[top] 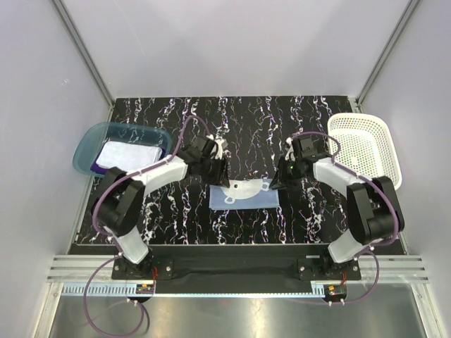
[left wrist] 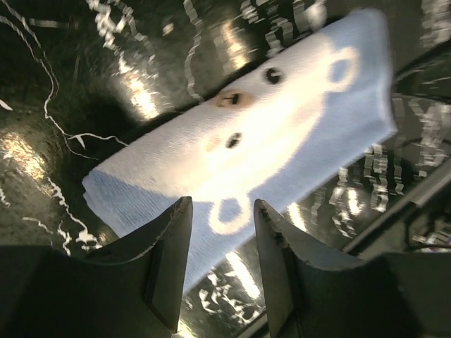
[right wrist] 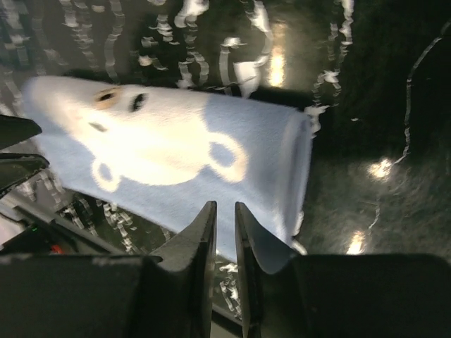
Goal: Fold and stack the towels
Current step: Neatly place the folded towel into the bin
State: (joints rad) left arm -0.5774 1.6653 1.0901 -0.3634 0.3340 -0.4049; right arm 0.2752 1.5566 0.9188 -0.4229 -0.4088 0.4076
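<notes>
The black marbled table [top: 246, 120] fills the middle of the top view. At its right edge sits the white mesh basket [top: 363, 144]. At the upper left sits the translucent teal tray [top: 88, 141]. Inside the tray lies the folded white towel [top: 127, 153], with a strip of the purple towel [top: 96, 166] showing at its lower left edge.

The left arm [top: 141, 183] and the right arm [top: 349, 183] both reach inward from the bottom of the frame toward the table's centre.

The light blue towel [top: 243, 196] lies flat there, between the two wrists and well apart from tray and basket. It is a small rectangle printed with a white animal face that has round ears and dark eyes.

The left gripper [top: 218, 171] hangs just over the towel's upper left corner. In the left wrist view its fingers [left wrist: 176, 246] stand apart, released. The towel [left wrist: 317, 134] shows through the gap of the gripper [left wrist: 222, 205].

The right gripper [top: 276, 182] sits at the towel's upper right corner. In the right wrist view its gripper [right wrist: 225, 208] has only a thin slit between the fingers [right wrist: 201, 239]. Its tips are at the near edge of the towel [right wrist: 254, 134]. I cannot tell whether cloth is pinched there.
</notes>
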